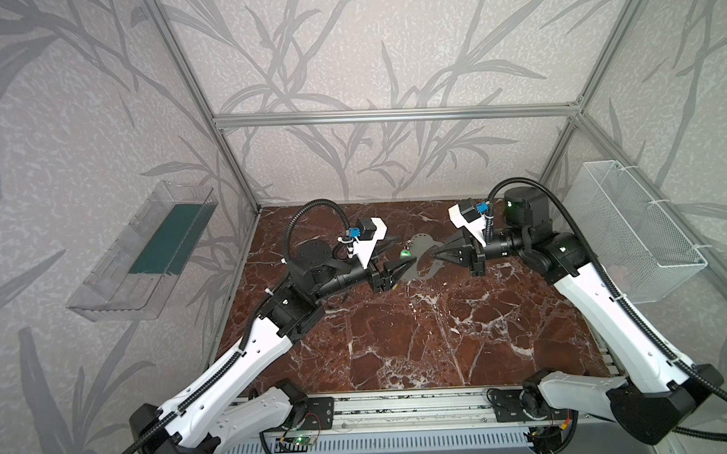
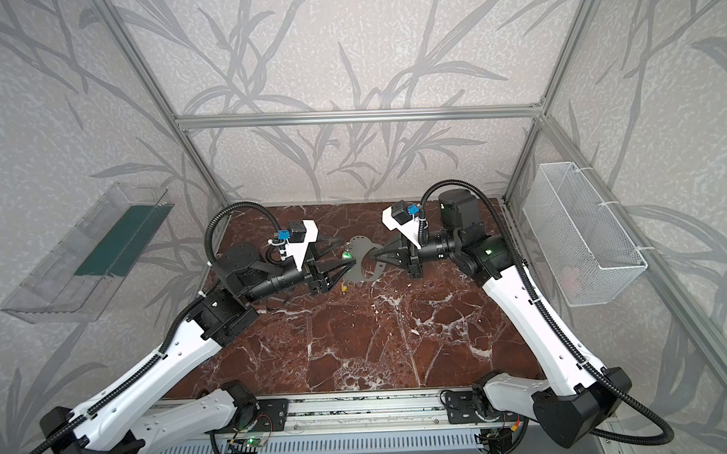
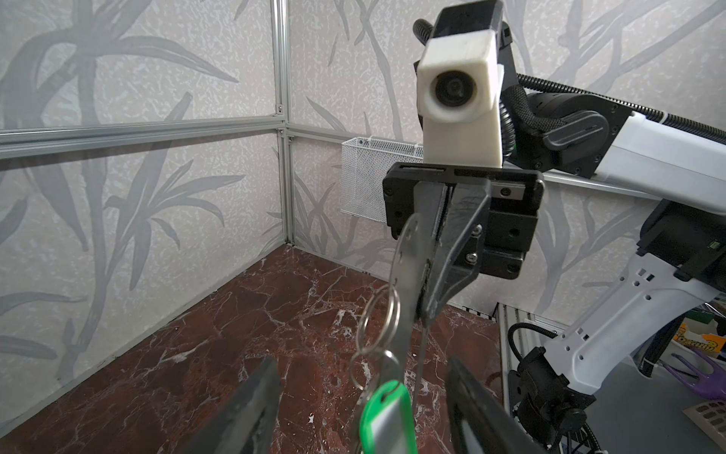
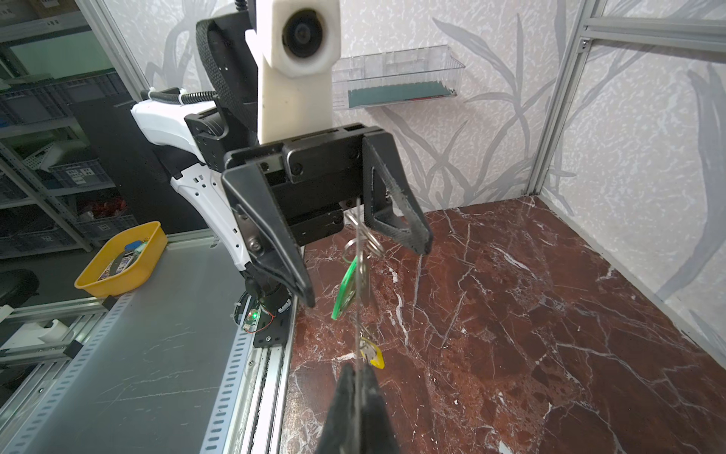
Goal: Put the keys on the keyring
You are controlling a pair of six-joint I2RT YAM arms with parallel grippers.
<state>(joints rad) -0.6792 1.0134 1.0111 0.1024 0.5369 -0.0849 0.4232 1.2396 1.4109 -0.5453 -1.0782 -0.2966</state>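
Hidden: the yellow tag (image 2: 345, 286) shows only as a speck by the near left edge of the keyring (image 2: 357, 274). Its key is behind the plate, and I cannot tell whether it hangs there or lies on the table (image 2: 357, 340).
Hard to see: both wrist views show the keyring edge-on, as a thin strip. The green tag (image 3: 383, 416) is cut off at the frame edge and its key blade is not clear.
Right gripper (image 3: 426, 310): clamped tight on the keyring's right edge, holding it upright above the far middle of the table.
Left gripper (image 4: 367, 275): jaws parted, one on each side of the green tag. Neither finger seems to touch the tag.
Green key: hangs by a wire ring (image 3: 379, 326) from the keyring's left edge.
Writing: an orange pack (image 3: 683, 340) beyond the table has lettering, upside down and cut off, so it cannot be read.
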